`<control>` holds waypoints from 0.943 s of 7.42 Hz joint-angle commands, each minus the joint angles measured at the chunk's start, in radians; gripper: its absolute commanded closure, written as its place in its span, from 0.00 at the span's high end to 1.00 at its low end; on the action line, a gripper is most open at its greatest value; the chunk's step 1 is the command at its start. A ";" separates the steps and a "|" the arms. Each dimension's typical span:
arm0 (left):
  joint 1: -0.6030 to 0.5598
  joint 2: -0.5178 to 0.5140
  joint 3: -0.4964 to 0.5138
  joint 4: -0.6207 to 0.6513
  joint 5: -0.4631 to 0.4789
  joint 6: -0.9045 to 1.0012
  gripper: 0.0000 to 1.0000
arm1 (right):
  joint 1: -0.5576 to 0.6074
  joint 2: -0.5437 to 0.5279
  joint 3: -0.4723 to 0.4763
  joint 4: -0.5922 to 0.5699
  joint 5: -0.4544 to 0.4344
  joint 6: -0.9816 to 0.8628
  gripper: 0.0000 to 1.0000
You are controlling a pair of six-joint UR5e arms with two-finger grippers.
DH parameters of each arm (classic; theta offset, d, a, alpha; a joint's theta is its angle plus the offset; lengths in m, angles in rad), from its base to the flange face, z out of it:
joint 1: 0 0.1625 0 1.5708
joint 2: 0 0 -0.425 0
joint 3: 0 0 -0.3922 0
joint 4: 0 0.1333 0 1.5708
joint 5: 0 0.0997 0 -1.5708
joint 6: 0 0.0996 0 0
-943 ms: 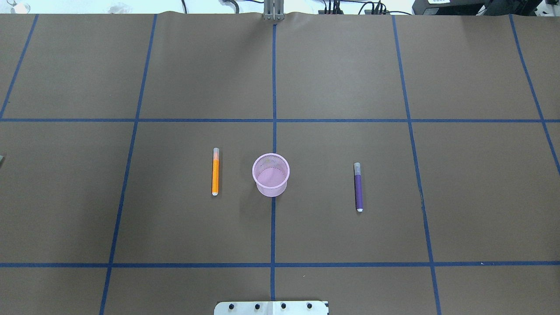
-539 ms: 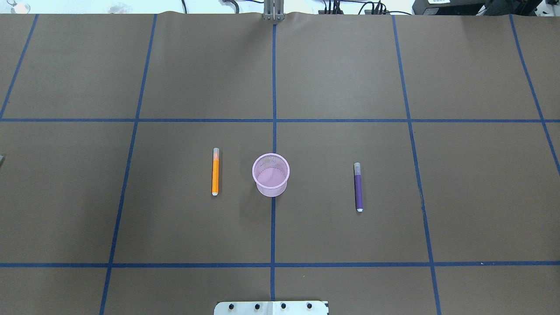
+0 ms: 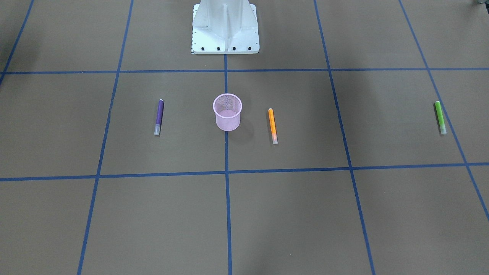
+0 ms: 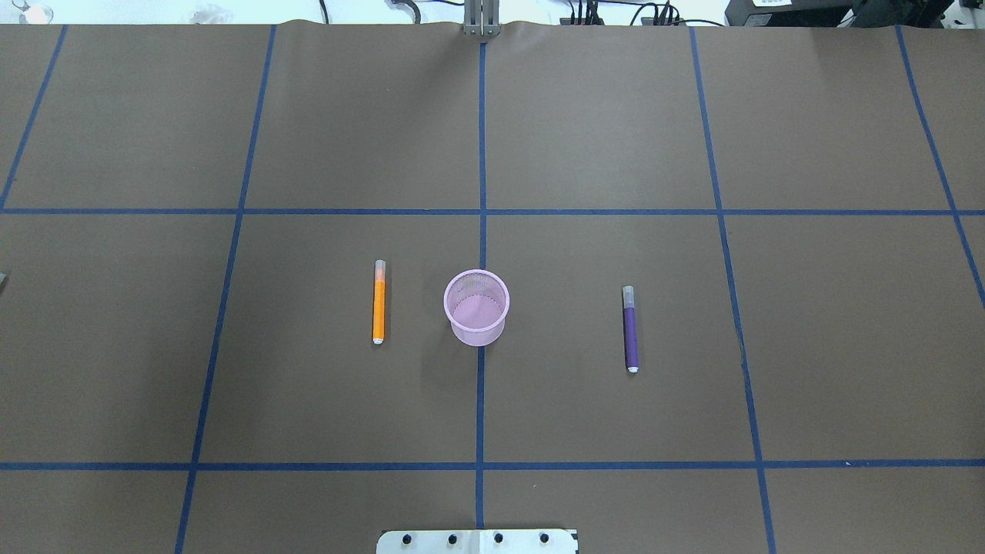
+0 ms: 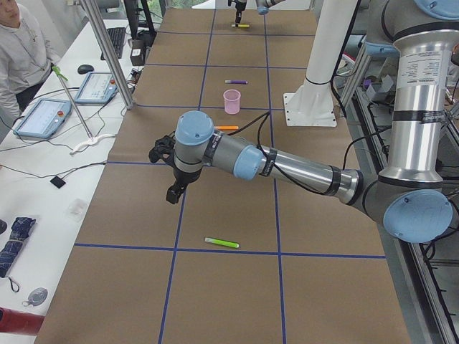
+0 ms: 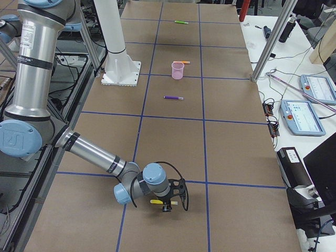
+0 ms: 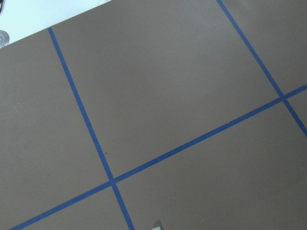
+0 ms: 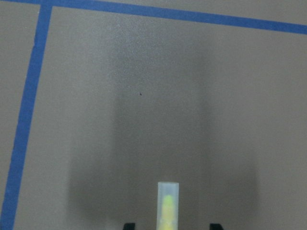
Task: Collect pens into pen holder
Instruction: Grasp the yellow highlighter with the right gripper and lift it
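Note:
The pink mesh pen holder (image 4: 476,308) stands upright and empty at the table's middle. An orange pen (image 4: 378,302) lies to its left and a purple pen (image 4: 630,329) to its right. A green pen (image 3: 440,117) lies far out on my left side. My left gripper (image 5: 173,193) hangs above the table short of the green pen (image 5: 221,243); I cannot tell whether it is open. My right gripper (image 6: 173,202) is low at the table's far right end, open, its fingertips (image 8: 214,225) on either side of a yellow pen (image 8: 167,206) lying flat.
The white robot base (image 3: 225,30) stands at the table's near-robot edge. Blue tape lines grid the brown table cover. An operator (image 5: 18,50), tablets (image 5: 43,115) and metal posts (image 5: 107,50) are along the far side desk.

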 commanded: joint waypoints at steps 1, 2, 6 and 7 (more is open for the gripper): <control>0.000 0.001 -0.001 0.000 0.000 0.000 1.00 | -0.006 0.000 -0.006 0.000 0.000 0.000 0.58; 0.000 0.001 -0.001 0.000 0.000 0.000 1.00 | -0.007 0.000 -0.009 0.000 0.000 0.000 0.51; 0.000 0.001 -0.003 0.000 0.000 0.002 1.00 | -0.007 0.000 -0.013 0.000 0.002 0.000 0.20; 0.000 0.003 -0.003 0.000 0.000 0.002 1.00 | -0.007 0.000 -0.013 0.000 0.000 0.000 0.00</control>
